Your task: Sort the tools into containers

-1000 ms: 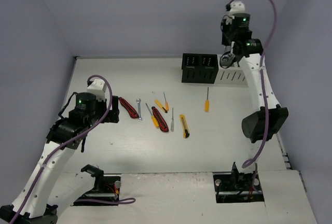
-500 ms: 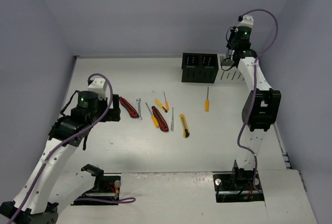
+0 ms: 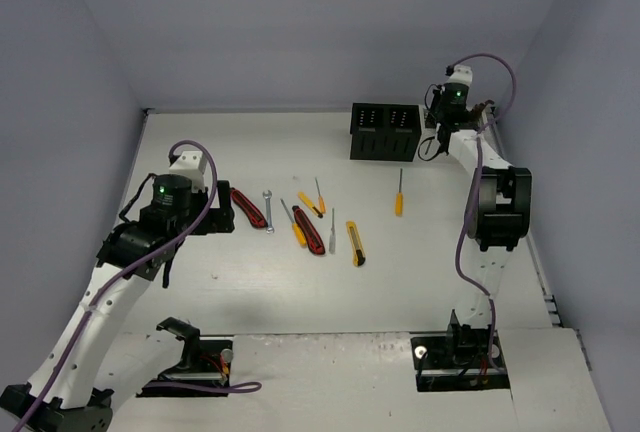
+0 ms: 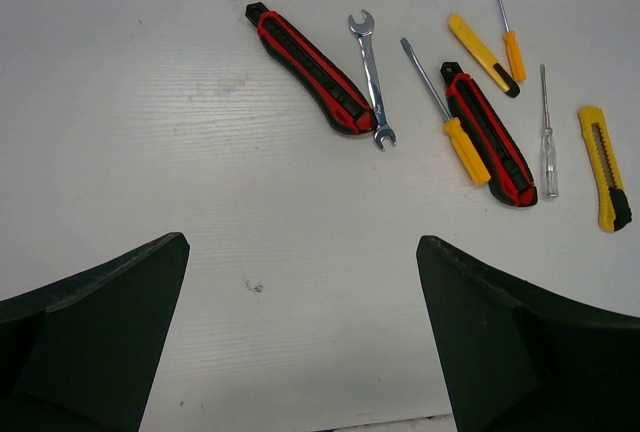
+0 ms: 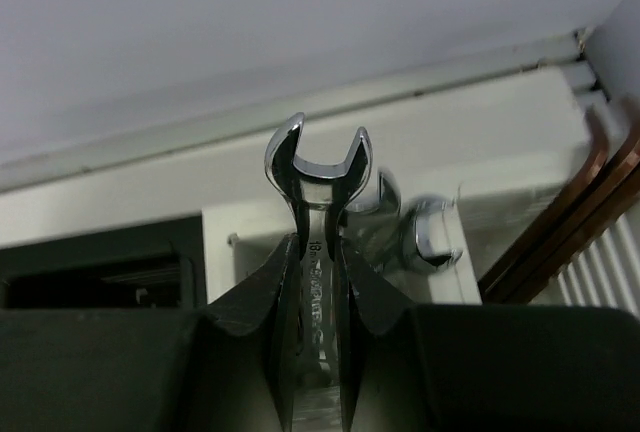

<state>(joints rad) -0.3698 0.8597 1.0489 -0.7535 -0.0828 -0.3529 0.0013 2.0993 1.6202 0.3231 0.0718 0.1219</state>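
Note:
My right gripper (image 5: 318, 247) is shut on a silver wrench (image 5: 315, 167), which stands upright just over the white container (image 5: 240, 252). Two more wrench heads (image 5: 430, 237) lie inside that box. In the top view this gripper (image 3: 437, 142) hangs at the back right beside the black container (image 3: 385, 132). My left gripper (image 4: 302, 242) is open and empty above bare table, short of a red-black knife (image 4: 310, 69) and a small wrench (image 4: 372, 77). Beyond them lie an orange screwdriver (image 4: 445, 112), another red-black knife (image 4: 488, 132) and a yellow knife (image 4: 603, 167).
A lone orange screwdriver (image 3: 399, 192) lies in front of the black container. A second yellow knife (image 4: 482, 40), a thin screwdriver (image 4: 505, 22) and a clear-handled screwdriver (image 4: 546, 132) share the middle cluster. Grey walls close in the back and right.
The right arm has come down and straightened, lowering the wrench from high above the back wall to just over the white container. The left arm has hardly moved.

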